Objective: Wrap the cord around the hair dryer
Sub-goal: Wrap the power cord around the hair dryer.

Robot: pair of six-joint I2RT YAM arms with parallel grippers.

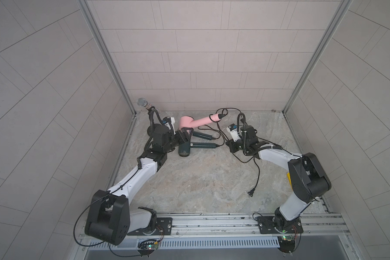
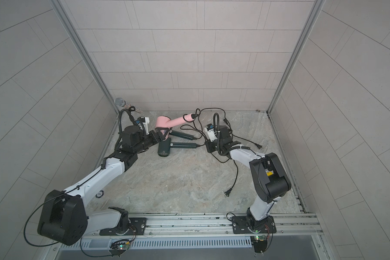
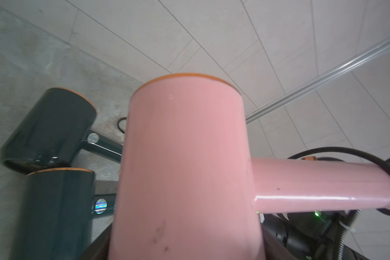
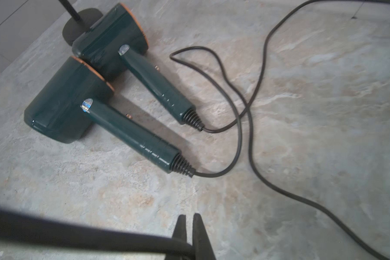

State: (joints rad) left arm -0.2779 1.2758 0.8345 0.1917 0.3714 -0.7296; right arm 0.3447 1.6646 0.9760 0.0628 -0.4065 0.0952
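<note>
left wrist: pink hair dryer (image 3: 185,168) barrel cut off by frame edge, hides left gripper (image 1: 187,131) fingers and parts of green hair dryers (image 3: 52,126) (image 3: 59,213) | right wrist: cord (image 4: 77,236) blurred where right gripper (image 4: 190,225) pinches it | top: plug (image 1: 250,193), 5 o'clock of green hair dryers, prongs too small to count

enclosure — three grey tiled walls (image 1: 212,56), aluminium corner posts (image 1: 107,56), mottled stone-pattern floor (image 1: 200,184), front rail (image 1: 212,221); even, diffuse lighting.

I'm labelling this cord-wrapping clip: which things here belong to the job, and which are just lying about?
In the job:
pink hair dryer, gripped by the left gripper
its cord, pinched by the right gripper

Lying about:
two dark green hair dryers
microphone in the back corner
</note>
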